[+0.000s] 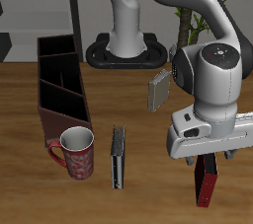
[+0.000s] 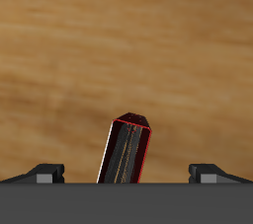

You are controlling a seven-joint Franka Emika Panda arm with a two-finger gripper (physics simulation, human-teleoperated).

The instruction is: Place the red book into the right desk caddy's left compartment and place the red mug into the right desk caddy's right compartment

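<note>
Gripper [image 1: 206, 158] open over red book [image 1: 205, 183]; right desk caddy [image 1: 61, 85] empty.

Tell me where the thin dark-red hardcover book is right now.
In the exterior view the thin dark-red hardcover book stands upright near the table's front edge, directly beneath the gripper, well apart from the black book and red floral mug.

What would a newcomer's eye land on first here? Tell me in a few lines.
First, the big white arm near the table's front edge, its gripper over the upright red book; the wrist view shows the book between the fingers. Next, the red mug beside the end of the right desk caddy, with a black book next to it.
</note>
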